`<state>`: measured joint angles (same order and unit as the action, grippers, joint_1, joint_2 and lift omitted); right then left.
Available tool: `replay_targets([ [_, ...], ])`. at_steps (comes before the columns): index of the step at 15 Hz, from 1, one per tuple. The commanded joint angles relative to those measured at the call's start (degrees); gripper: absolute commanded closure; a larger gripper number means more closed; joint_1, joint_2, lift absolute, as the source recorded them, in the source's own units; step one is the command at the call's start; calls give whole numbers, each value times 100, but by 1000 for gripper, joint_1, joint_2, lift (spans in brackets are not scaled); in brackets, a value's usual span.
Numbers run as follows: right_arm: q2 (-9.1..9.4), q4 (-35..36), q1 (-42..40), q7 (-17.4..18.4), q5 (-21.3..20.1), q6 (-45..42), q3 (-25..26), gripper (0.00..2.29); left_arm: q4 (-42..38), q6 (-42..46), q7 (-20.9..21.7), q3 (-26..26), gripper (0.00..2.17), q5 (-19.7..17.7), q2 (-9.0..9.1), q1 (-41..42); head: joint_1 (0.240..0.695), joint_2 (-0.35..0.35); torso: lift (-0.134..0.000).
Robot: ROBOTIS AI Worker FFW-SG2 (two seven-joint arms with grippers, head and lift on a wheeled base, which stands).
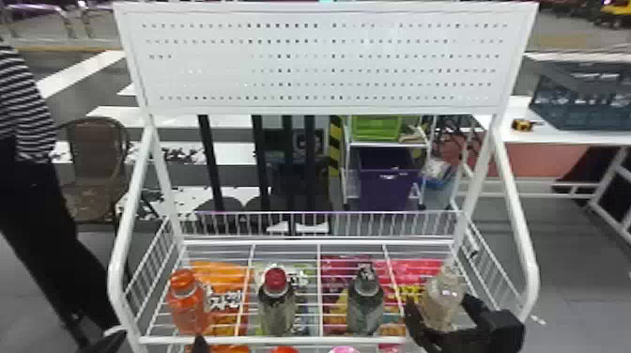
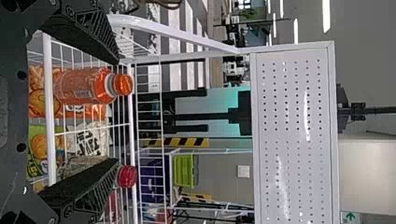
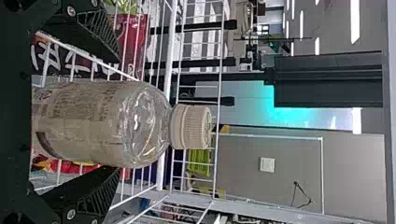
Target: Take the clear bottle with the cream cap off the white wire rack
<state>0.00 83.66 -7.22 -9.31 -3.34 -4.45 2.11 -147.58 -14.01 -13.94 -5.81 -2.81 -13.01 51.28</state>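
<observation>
I have the right hand around the clear plastic bottle with the ribbed cream cap, at the near right of the white wire rack. Its two flat black fingers stand wide apart, one on each side of the bottle's body. In the right wrist view I see a gap between the bottle and the finger on the rack's inner side; the other finger is right beside the bottle, and I can't tell whether it touches. So the bottle is between the fingers, not squeezed. It is upright, its cap well past the fingertips, but its base is hidden from me.

To the left of it, a dark bottle with a grey-black cap stands near the front of the shelf. Farther left come a dark-looking bottle with a red cap and, near the left end, a bottle of orange drink with an orange cap.

My left hand is at the near left, before the rack, fingers spread and holding nothing.

Under the shelf wires I can see a bright red packet, a dark red packet and an orange packet. Above the far side, a white perforated panel spans the rack's uprights.
</observation>
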Motion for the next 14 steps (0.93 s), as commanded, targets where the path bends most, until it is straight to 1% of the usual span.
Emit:
replay_targets([
  [1, 5, 98, -7, -1, 0, 125, 17, 252, 28, 16, -4, -17, 144, 0, 0, -4, 499, 0, 0],
  [2, 5, 186, -60, -1, 0, 142, 26, 745, 28, 16, -4, -26, 144, 0, -9, -4, 499, 0, 0],
  [3, 5, 318, -157, 52, 0, 90, 0, 1450, 37, 16, -4, -35, 144, 0, -9, 14, 499, 0, 0],
  [4, 5, 493, -280, 149, -36, 90, -9, 1693, 37, 34, 5, -43, 144, 0, -9, 31, 499, 0, 0],
  [7, 5, 1407, -781, 149, -9, 230, 44, 1693, 10, 174, 5, -61, 144, 0, -18, 67, 499, 0, 0],
  [10, -35, 2647, -1519, 149, 96, 687, 167, 1693, 19, 332, 14, -78, 144, 0, -35, 93, 499, 0, 0],
  [12, -44, 3438, -2090, 140, 123, 722, 316, 1690, 28, 385, 23, -78, 144, 0, -35, 93, 499, 0, 0],
  [13, -44, 3824, -2398, 114, 149, 898, 430, 1690, 19, 420, 32, -78, 144, 0, -35, 93, 499, 0, 0],
  [14, -44, 4185, -2714, 96, 272, 1039, 554, 1690, 28, 473, 32, -78, 144, 0, -44, 93, 499, 0, 0],
])
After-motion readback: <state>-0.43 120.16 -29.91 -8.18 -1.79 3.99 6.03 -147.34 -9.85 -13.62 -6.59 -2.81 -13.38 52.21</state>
